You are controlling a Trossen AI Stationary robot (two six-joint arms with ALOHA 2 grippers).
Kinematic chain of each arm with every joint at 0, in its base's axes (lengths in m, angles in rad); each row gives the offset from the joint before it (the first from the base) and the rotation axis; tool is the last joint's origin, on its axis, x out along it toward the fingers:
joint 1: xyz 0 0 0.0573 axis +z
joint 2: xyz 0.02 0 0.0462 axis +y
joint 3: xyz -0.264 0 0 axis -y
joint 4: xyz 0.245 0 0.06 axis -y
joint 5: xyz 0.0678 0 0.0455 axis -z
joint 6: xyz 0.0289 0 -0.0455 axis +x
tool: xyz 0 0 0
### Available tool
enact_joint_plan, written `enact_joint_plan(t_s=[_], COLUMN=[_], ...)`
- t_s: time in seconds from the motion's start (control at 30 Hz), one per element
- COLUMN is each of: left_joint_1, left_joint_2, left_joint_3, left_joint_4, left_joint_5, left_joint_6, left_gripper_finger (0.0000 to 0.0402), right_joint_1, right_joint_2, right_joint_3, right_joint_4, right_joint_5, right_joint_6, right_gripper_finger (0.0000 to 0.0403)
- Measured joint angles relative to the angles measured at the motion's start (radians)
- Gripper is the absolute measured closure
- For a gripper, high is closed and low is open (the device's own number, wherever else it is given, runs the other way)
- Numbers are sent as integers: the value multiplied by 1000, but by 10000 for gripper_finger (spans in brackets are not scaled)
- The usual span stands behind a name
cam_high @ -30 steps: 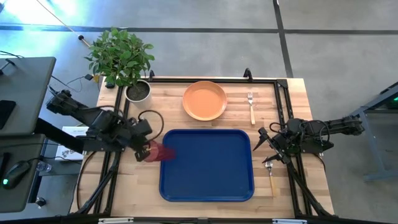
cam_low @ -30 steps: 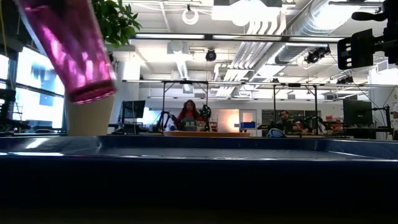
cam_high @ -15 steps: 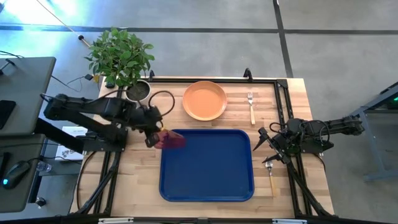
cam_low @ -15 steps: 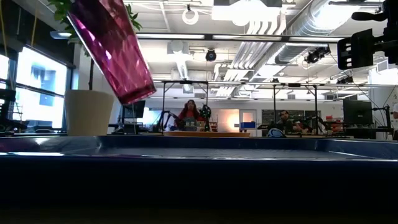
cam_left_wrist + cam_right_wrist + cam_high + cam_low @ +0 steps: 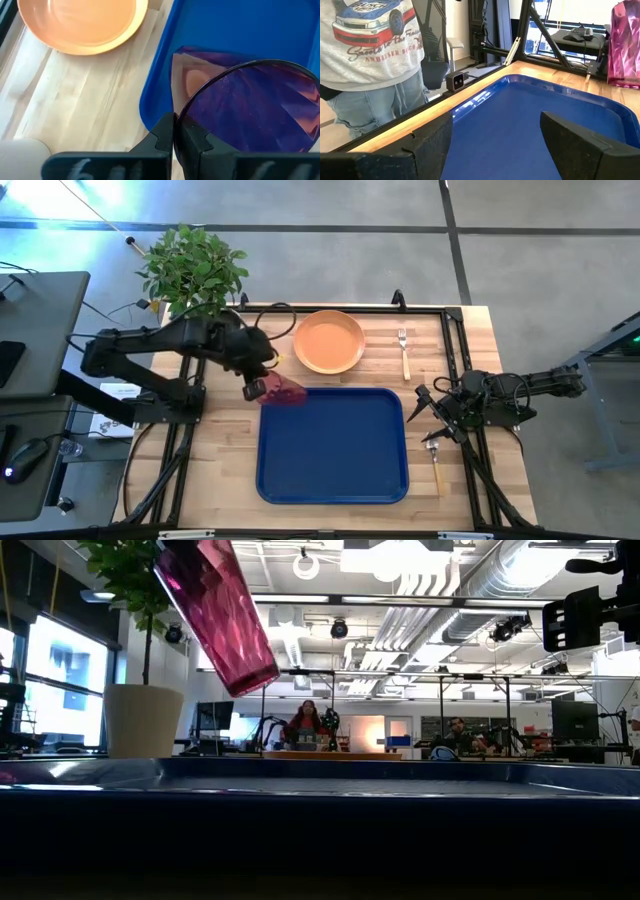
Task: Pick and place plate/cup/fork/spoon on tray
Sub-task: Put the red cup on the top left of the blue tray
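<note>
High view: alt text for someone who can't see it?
From above, the left gripper holds the dark red cup over the far-left corner of the empty blue tray. The orange plate and fork lie beyond the tray; the right gripper waits at its right edge.

Support surface: wooden table (image 5: 230, 460), light butcher-block top with a black frame along its edges.
Tray (image 5: 333, 445): large blue rectangle with rounded corners, flat on the table near the front centre.
Plate (image 5: 329, 341): round, orange, just behind the tray's far edge.
Fork (image 5: 404, 352): right of the plate, tines pointing to the far edge.
Spoon (image 5: 436, 464): right of the tray, partly hidden by the right arm.
Plant pot (image 5: 222, 327): far-left corner, holding a leafy green plant.
</note>
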Motion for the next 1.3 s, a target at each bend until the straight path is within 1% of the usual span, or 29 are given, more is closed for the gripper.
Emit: enact_joint_plan(t_s=[0.13,0.23,0.4,0.63,1.03,1.3], left_joint_1=[21,30,37,37,36,36], left_joint_2=[51,82,135,197,260,299], left_joint_3=[32,44,45,45,45,44], left_joint_4=[-55,-61,-74,-111,-120,-148], left_joint_5=[18,31,88,90,128,132], left_joint_6=[33,38,40,39,28,12], left_gripper_finger=[398,398,398,397,397,396], right_joint_1=[0,0,0,0,0,0], right_joint_2=[0,0,0,0,0,0], right_joint_3=[0,0,0,0,0,0], right_joint_4=[0,0,0,0,-5,-5], right_joint_5=[0,0,0,11,176,209], right_joint_6=[-37,-51,-60,-52,-53,-53], right_gripper_finger=[109,109,109,109,109,109])
